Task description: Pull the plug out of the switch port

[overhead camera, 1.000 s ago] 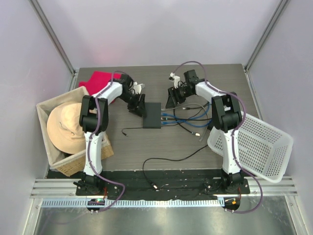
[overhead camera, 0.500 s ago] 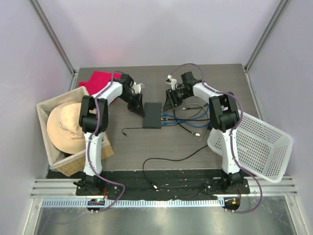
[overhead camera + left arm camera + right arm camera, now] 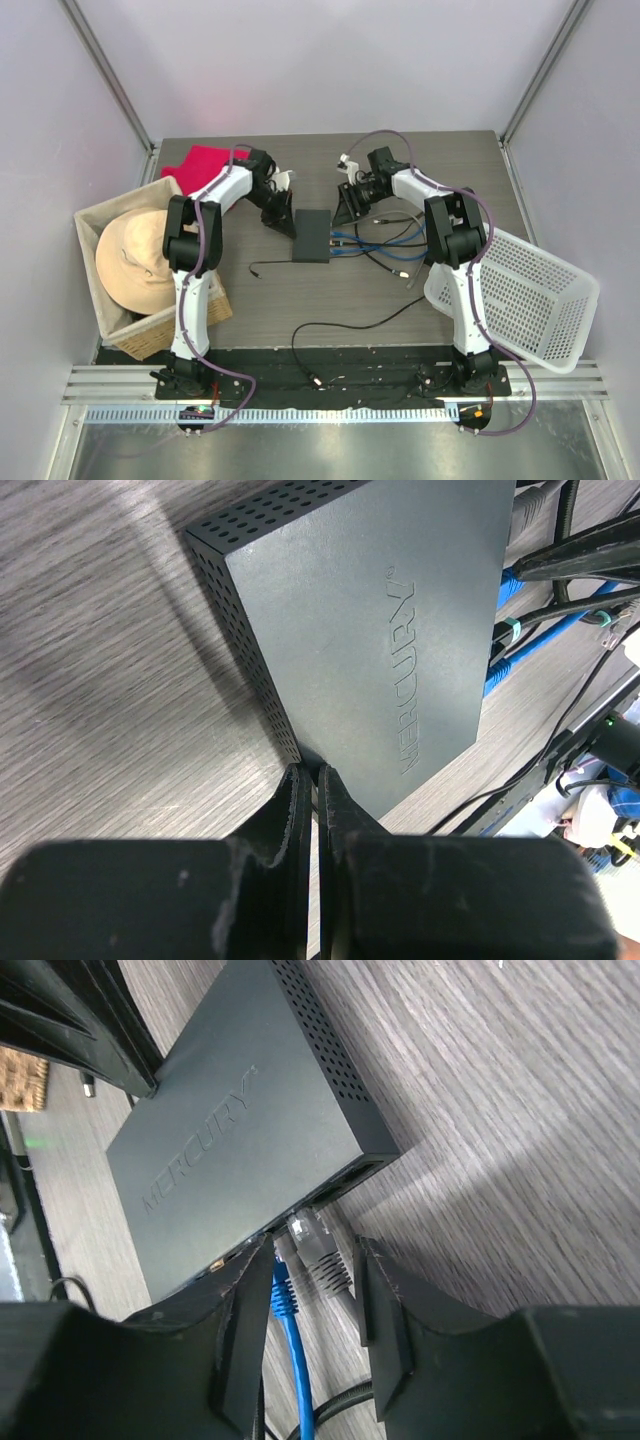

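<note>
Near the middle of the overhead frame, the switch (image 3: 311,236) lies flat on the table (image 3: 250,305). The left gripper (image 3: 308,778) is clenched empty, its tips touching the switch's edge. The right gripper (image 3: 313,1250) is released, its jaws straddling the grey plug (image 3: 326,1262) and a blue cable (image 3: 286,1298).

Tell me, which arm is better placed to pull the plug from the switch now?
Right. The right gripper, open, straddles the grey plug at the port edge of the switch. The left gripper is shut at the opposite side, away from the ports.
</note>
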Tool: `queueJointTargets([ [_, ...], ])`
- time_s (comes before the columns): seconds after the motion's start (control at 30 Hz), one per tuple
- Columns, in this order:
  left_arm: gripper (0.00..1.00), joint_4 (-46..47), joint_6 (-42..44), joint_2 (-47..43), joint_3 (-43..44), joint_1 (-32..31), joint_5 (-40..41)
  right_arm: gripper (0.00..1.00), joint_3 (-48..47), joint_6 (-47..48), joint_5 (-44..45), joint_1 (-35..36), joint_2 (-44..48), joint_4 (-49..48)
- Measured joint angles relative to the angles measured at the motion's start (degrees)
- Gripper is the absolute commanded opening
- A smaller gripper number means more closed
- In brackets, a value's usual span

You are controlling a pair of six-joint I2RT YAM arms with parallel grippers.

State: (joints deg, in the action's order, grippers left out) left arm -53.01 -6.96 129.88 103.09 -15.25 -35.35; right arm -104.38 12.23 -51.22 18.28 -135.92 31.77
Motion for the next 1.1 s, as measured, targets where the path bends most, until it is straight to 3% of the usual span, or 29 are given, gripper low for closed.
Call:
queueJointTargets([
  [0.43, 0.00, -0.44, 0.04, 0.00, 0.46, -0.42, 1.09, 0.31, -1.51, 1.81, 1.62, 1.05, -0.85, 0.59],
  [0.53, 0.00, -0.59, 0.09, 0.00, 0.61, -0.55, 1.40, 0.22, -1.51, 2.08, 1.60, 1.05, -0.98, 0.61],
  [0.63, 0.00, -0.61, 0.07, 0.00, 0.63, -0.55, 1.44, 0.02, -1.51, 2.29, 1.20, 0.98, -1.11, 0.83],
  [1.0, 0.00, -0.76, 0.09, 0.00, 0.76, -0.68, 1.77, 0.01, -5.88, 2.64, 0.11, 0.46, -3.28, 4.52],
  [1.1, 0.00, -0.85, 0.11, 0.00, 0.85, -0.76, 1.99, 0.24, -6.12, 2.43, 0.17, 0.46, -3.37, 4.81],
])
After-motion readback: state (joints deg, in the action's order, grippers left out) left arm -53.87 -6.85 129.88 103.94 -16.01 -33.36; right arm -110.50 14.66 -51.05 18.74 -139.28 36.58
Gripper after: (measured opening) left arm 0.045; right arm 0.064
